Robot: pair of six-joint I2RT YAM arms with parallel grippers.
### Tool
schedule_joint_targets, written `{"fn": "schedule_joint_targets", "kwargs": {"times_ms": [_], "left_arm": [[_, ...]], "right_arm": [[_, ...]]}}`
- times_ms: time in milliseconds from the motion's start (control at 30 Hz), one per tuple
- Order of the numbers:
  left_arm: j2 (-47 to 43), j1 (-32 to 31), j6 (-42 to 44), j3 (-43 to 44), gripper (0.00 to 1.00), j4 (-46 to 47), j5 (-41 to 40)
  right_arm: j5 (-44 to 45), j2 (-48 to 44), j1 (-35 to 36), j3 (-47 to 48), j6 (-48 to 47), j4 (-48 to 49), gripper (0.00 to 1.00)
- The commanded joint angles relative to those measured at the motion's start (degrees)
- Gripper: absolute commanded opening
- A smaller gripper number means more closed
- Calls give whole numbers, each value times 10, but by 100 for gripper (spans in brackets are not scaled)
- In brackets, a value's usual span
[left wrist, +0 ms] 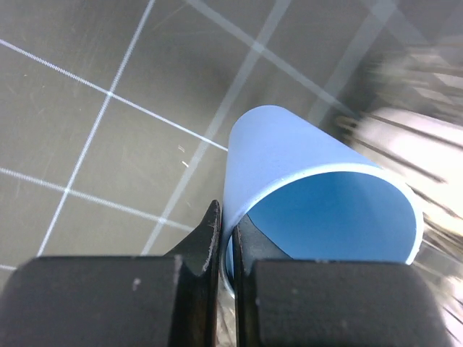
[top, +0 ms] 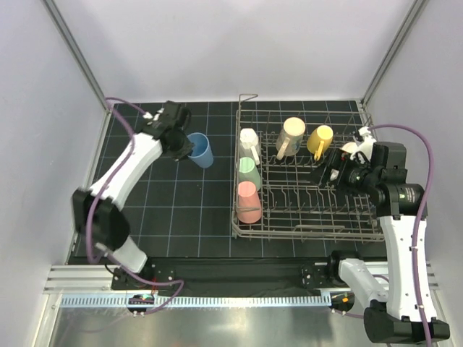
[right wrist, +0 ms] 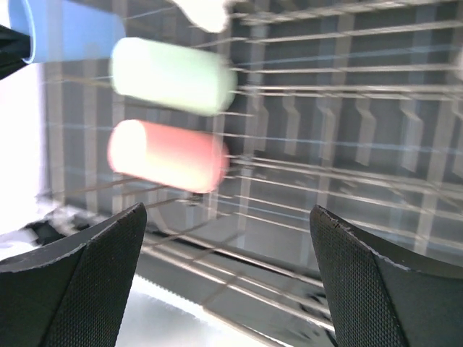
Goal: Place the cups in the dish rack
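Observation:
My left gripper [top: 182, 142] is shut on the rim of the blue cup [top: 202, 150], which is in the air above the black mat left of the dish rack [top: 311, 228]. In the left wrist view the fingers [left wrist: 211, 235] pinch the blue cup's [left wrist: 304, 159] wall, one inside and one outside. In the rack are a white cup [top: 249, 137], a pale green cup [top: 248, 170], a pink cup [top: 248, 202], a cream mug [top: 291, 134] and a yellow mug [top: 320, 139]. A white cup with an orange inside [top: 352, 149] is beside my right gripper [top: 331, 170], which is open and empty over the rack's right part. The right wrist view shows the pink cup [right wrist: 166, 155], the green cup [right wrist: 170, 76] and the blue cup [right wrist: 72, 29].
The rack's wire tines [right wrist: 325, 181] lie right under the right gripper [right wrist: 228, 210]. White walls enclose the mat [top: 181, 210] on three sides. A metal rail [top: 239, 275] runs along the near edge by the arm bases.

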Motion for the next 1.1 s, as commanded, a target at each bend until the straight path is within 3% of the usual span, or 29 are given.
{"fn": "schedule_joint_targets", "kwargs": {"times_ms": [0,67,133,333,467,633,800,1067], "left_arm": [[-143,3,-6,-8,0,18,7],[-180,3,-6,-2,0,19,23],[-219,3,-7,10,0,21,73],[-337,4,-32,-71,0,213,254],[-384,3,-64,-125,0,345,350],[-474,4,-95,-192,0,456,335],[-528,3,-93,-226,0,488,295],[-570,3,-104,-263,0,537,307]], "right_arm": [[-106,20,22,3,26,78,93],[-127,34,32,9,43,115,93],[-129,58,95,29,64,144,93],[-145,128,234,100,120,239,93],[-215,143,266,110,180,358,96],[-270,151,287,107,251,526,100],[-282,158,310,89,335,667,100],[-234,194,368,91,406,762,100]]}}
